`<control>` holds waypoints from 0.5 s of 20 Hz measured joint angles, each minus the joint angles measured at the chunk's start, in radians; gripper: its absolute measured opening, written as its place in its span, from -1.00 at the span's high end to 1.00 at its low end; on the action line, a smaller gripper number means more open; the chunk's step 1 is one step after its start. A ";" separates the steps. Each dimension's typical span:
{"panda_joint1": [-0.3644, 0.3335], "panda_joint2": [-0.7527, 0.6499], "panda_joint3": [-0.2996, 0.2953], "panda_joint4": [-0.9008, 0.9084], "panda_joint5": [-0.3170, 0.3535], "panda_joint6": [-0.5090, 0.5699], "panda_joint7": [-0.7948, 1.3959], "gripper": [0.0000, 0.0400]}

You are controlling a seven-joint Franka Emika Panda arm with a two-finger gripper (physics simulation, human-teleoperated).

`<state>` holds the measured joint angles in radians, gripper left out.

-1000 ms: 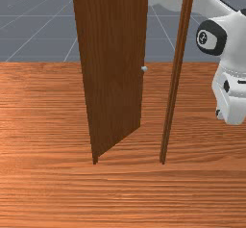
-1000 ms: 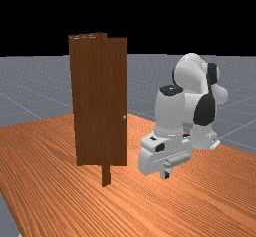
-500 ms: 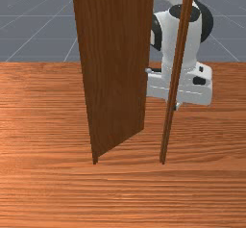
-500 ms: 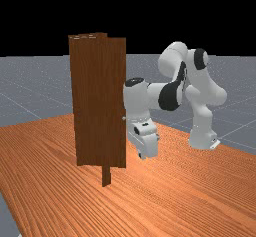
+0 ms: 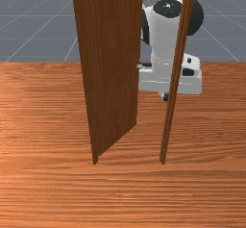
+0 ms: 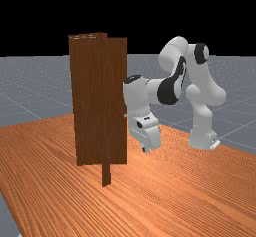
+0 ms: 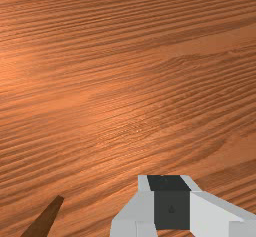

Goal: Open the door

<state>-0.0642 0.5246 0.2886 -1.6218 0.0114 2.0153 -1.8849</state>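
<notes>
Far view: A brown wooden door [image 6: 118, 101] stood upright at the 9 o'clock side of the arm [image 6: 174, 88], with its small pale knob [image 6: 125, 115] on the edge nearest the white hand. The closed gripper [image 6: 145, 149] pointed down over the wooden table [image 6: 165, 196], at 5 o'clock from the knob and apart from it. A narrow wooden foot [image 6: 106, 176] reached below the door's lower edge, toward 6 o'clock.

Front view: The door was ajar, its knob edge swung away from the camera toward the arm. A slim wooden post [image 5: 177, 80] rose at 3 o'clock from the door, across a gap. Beyond that gap was the hand, partly behind the post, its fingertips between 4 and 5 o'clock from the knob. Whether the hand touched the knob could not be told.

Wrist view: The gripper's [image 7: 168, 183] 2 fingers stood together above the table. Just beside them, 1 brown wooden strip [image 7: 44, 218] tapered to an end.
</notes>
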 joint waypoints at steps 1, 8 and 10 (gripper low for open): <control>0.004 0.002 0.001 0.004 -0.001 -0.001 0.002 1.00; 0.012 0.016 0.023 0.017 0.023 0.004 -0.008 1.00; 0.017 0.019 0.025 0.020 0.023 0.004 -0.002 1.00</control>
<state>-0.0469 0.5431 0.3138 -1.6015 0.0344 2.0195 -1.8874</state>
